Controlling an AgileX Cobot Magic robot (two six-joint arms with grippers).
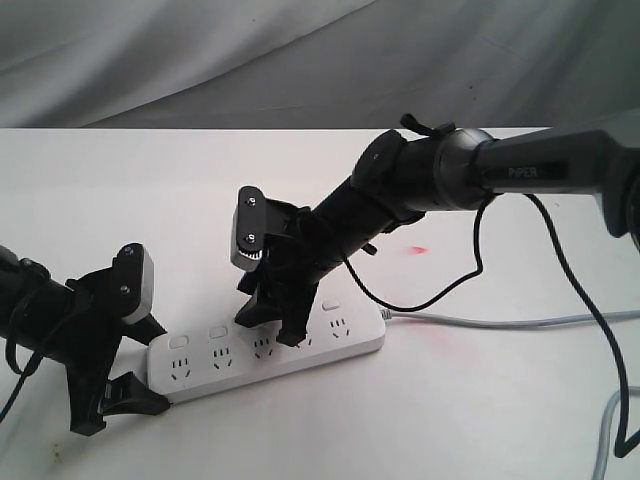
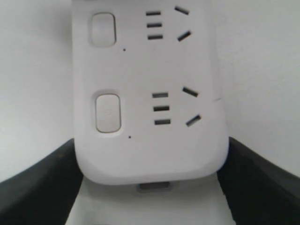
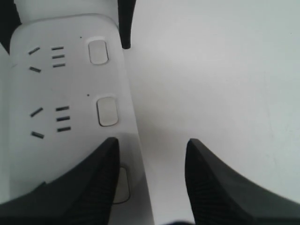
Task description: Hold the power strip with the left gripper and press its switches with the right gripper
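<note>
Because the right pincer (image 3: 152, 143) stands open and empty, one ribbed black finger (image 3: 93, 187) over a switch (image 3: 122, 185) and the other off the edge above the counter (image 3: 225, 70), a slanted push could skid off the small rounded button or tip the strip (image 1: 215, 365). The strip, smooth glossy white plastic with rounded ends, lies flat on the matte white counter. The left pincer (image 1: 150, 368) clamps its end, where the slick sides might slip.
</note>
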